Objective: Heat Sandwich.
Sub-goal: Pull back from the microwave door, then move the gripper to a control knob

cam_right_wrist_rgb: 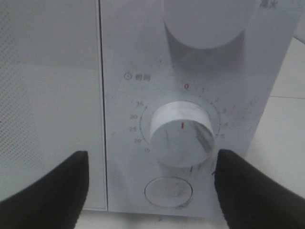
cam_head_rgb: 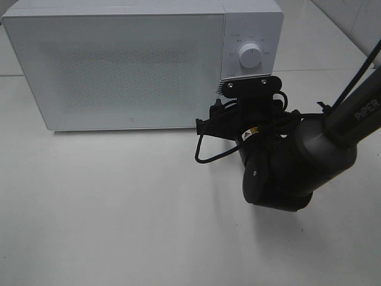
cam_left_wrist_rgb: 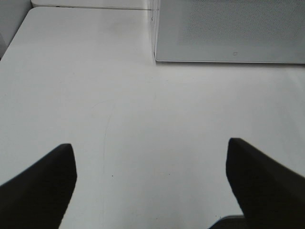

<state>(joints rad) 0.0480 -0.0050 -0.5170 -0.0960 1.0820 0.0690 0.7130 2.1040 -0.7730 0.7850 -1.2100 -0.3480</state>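
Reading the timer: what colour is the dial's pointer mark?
Red, on the white timer dial; clearest in the right wrist view.

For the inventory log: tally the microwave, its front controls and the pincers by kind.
Microwave: 1
Knobs: 2, upper knob, timer knob
Round button: 1
Pincers: 2, left pincer, right pincer
Total: 6

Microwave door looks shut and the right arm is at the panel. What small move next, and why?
Probably ease the right gripper forward until its open jaws straddle the timer knob. The knob's red mark points at zero, and the jaws stand either side, apparently short of it.
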